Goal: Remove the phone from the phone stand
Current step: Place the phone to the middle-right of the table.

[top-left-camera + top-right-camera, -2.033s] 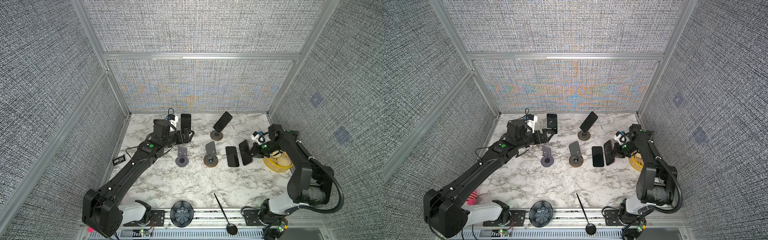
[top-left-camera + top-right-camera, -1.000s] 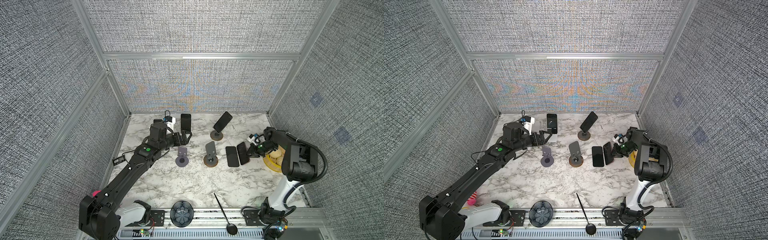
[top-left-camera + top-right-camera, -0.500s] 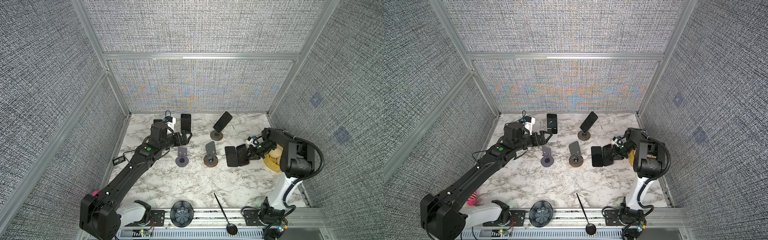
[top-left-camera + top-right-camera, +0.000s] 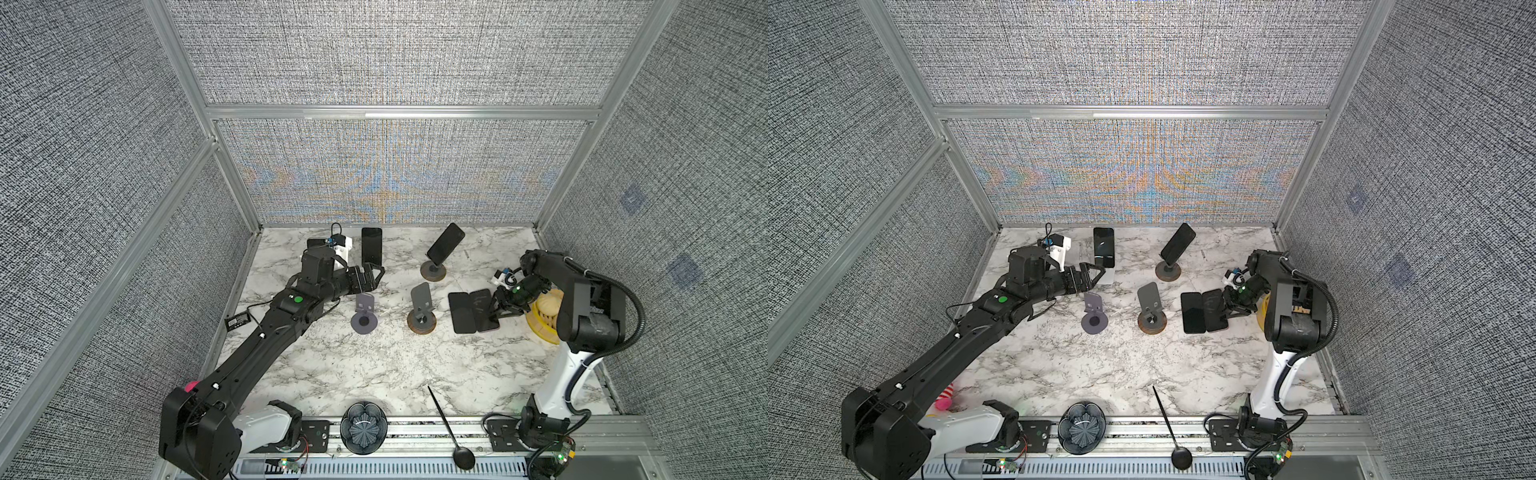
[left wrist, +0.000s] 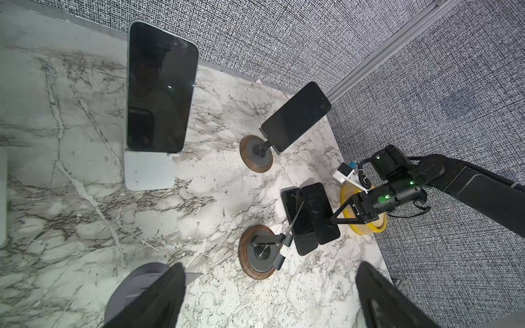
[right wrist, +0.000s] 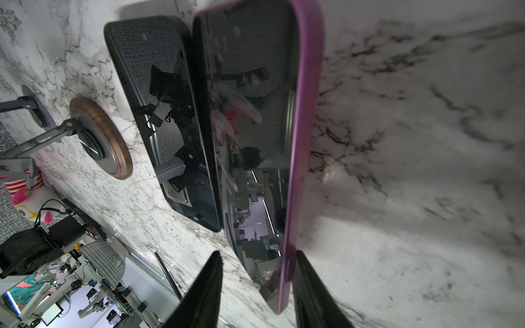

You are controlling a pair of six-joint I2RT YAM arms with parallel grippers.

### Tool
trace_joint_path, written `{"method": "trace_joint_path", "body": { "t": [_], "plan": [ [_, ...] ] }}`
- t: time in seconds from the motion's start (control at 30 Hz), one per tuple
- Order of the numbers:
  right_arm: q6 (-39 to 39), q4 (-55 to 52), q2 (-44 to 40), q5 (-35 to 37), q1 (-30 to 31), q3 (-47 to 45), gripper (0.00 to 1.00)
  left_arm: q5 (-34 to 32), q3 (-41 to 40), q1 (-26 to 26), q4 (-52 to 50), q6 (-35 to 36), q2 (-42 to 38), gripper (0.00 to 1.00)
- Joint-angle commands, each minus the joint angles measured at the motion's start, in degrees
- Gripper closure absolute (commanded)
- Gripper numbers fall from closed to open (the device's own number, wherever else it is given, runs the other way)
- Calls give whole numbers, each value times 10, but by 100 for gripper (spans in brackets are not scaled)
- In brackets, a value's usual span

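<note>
Two phones rest on stands at the back. One stands upright on a white phone stand [image 4: 371, 245] [image 5: 159, 96]; the other tilts on a wood-based round stand [image 4: 445, 243] [image 5: 297, 119]. My left gripper [image 4: 376, 274] [image 5: 270, 295] hangs open and empty just in front of the white stand. A purple-cased phone [image 4: 482, 309] [image 6: 255, 113] lies on the marble with one long edge on a black phone [image 4: 461, 313] [image 6: 162, 113]. My right gripper [image 4: 496, 307] [image 6: 257, 289] is open at the purple phone's end, its edge between the fingers.
Two empty stands sit mid-table, one grey [image 4: 365, 313] and one wood-based [image 4: 422, 309]. A yellow object [image 4: 544, 316] lies under the right arm. A black spoon [image 4: 446, 419] and a dark bowl [image 4: 363, 432] sit at the front edge. A small black device [image 4: 237, 322] lies by the left wall.
My right gripper has gone from shut to open, letting go of the purple-cased phone, which now lies beside the black phone. The left arm has hardly moved in the last second.
</note>
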Motion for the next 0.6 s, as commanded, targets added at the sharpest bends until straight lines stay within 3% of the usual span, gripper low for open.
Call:
{"method": "trace_joint_path", "body": {
  "t": [0.0,0.33,0.57],
  "plan": [
    [5,-12,-2,9,1,5,58,-3,-1,1,5,2,-5,5],
    [13,-17,-4,21,1,23,50,-15,-12,1,-6,8,-16,5],
    [52,-15,-68,48,2,25,48,-29,-17,2,-18,13,-25,3]
  ]
}}
